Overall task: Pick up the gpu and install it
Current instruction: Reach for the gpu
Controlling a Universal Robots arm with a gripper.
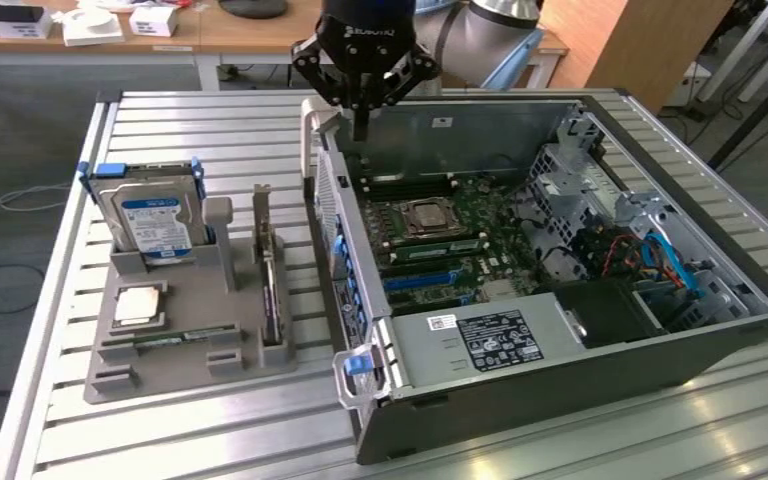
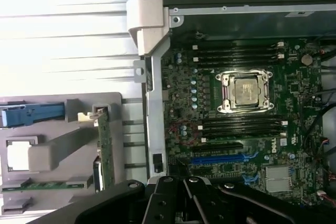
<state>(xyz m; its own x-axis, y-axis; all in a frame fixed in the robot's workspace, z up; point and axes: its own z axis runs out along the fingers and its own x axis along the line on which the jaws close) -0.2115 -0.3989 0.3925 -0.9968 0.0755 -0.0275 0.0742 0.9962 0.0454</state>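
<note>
Jaws: fully closed, nothing held, hanging over the upper edge of the open PC case (image 1: 558, 390), close to its side wall. The gpu (image 1: 267, 280) stands on edge in the grey holder (image 1: 171, 365) on the slatted surface (image 1: 157, 440), beside the case on the exterior view's left and well apart from the jaws. Status, as judged: pick-up not done, install not done; blue slot (image 2: 218, 158) on the mobo (image 1: 491, 265) appears vacant.
</note>
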